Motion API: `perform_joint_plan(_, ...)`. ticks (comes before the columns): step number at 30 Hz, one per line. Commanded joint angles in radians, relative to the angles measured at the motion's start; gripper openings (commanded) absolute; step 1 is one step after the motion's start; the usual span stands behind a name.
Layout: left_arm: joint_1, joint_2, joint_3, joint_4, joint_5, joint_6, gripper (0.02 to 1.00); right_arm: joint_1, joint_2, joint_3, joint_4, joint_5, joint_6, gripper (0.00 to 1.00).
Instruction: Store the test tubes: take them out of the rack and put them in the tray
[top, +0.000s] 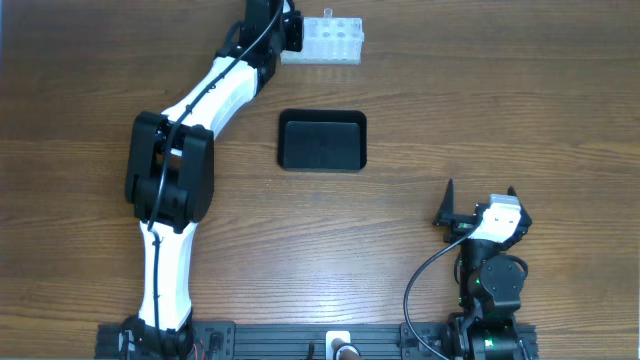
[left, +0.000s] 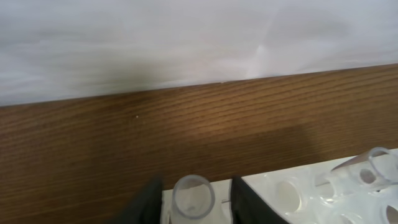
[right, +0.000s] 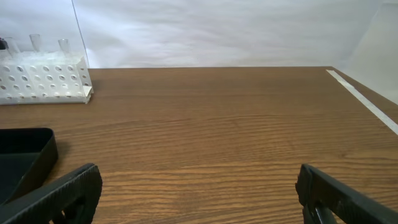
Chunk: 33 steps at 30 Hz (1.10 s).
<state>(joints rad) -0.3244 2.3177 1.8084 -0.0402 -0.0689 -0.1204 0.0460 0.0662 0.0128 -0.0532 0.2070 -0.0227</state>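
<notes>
Top: left gripper (top: 292, 32) at rack's (top: 325, 42) left end; tray (top: 322, 141) near, toward arm bases.
L wrist: fingers apart, straddling upright tube (left: 193, 198), not clamped.
R wrist: right gripper (right: 199, 199) wide open, well away.

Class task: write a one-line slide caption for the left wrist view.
Left end effector open around a clear test tube at the white rack's end, on a wooden table.

left arm (top: 215, 95) crowds rack (top: 330, 42); tray (top: 322, 118) well apart.
</notes>
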Motion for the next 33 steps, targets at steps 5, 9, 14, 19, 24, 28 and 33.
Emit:
perform_joint_plan(5, -0.004, 0.020, 0.025, 0.004, -0.011, 0.001, 0.261, -0.007, -0.009, -0.008, 0.000, -0.007, 0.007, 0.991)
perform_joint_plan(9, -0.004, 0.020, 0.025, 0.004, -0.011, 0.001, 0.220, -0.007, -0.009, -0.008, 0.000, -0.007, 0.007, 0.991)
perform_joint_plan(14, -0.005, 0.018, 0.025, 0.005, -0.012, 0.009, 0.194, -0.007, -0.009, -0.008, 0.000, -0.007, 0.007, 0.993)
perform_joint_plan(19, -0.005, -0.001, 0.025, 0.004, -0.016, 0.012, 0.161, -0.007, -0.009, -0.008, 0.000, -0.007, 0.007, 0.993)
perform_joint_plan(24, -0.006, -0.054, 0.025, 0.003, -0.027, 0.013, 0.130, -0.007, -0.009, -0.008, 0.000, -0.007, 0.007, 0.993)
perform_joint_plan(28, -0.006, -0.112, 0.025, -0.003, -0.030, 0.013, 0.134, -0.007, -0.009, -0.008, 0.000, -0.007, 0.007, 0.991)
perform_joint_plan(33, -0.008, -0.213, 0.025, -0.010, -0.030, 0.034, 0.139, -0.007, -0.009, -0.008, 0.000, -0.007, 0.007, 0.991)
